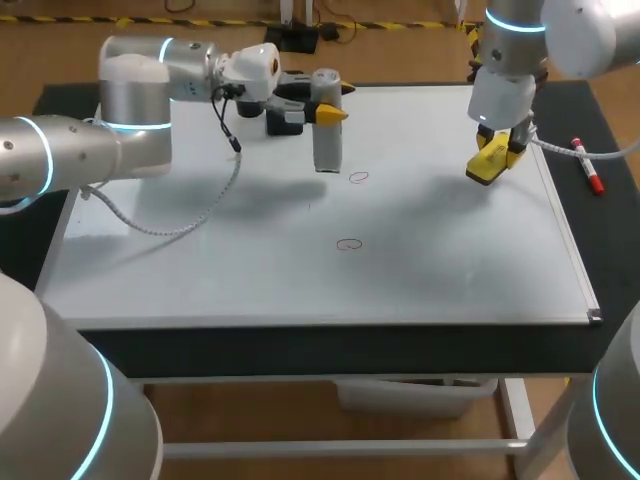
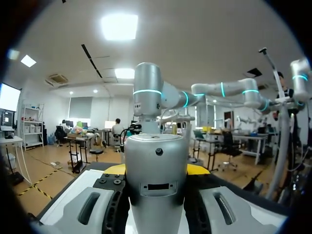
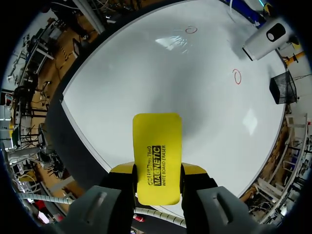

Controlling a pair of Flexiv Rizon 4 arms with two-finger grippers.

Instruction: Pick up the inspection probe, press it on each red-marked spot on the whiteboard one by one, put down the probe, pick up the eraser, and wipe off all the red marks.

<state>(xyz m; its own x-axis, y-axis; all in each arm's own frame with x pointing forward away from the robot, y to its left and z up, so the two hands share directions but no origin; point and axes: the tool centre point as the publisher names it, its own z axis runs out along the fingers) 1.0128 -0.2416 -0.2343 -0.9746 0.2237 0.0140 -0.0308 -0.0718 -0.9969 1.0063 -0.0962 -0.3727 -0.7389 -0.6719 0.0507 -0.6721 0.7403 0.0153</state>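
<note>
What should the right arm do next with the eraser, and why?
Probably hold the eraser still and wait while the left arm presses the probe on the red marks. The right jaws already hold it above the whiteboard, and the upper red mark and the lower red mark are unwiped. The probe, in the left jaws, stands close beside the upper mark.

A black table (image 1: 300,348) carries a whiteboard (image 1: 250,260) and a red marker (image 1: 587,166).

Head view: bright, even overhead light. Soft-edged shadows on whiteboard (image 1: 200,270) under left arm (image 1: 130,110), frame centre-left, and right arm (image 1: 510,60), centre-right. Right wrist view: white glare patches on whiteboard, diffuse shadow ahead of eraser (image 3: 157,156).
</note>
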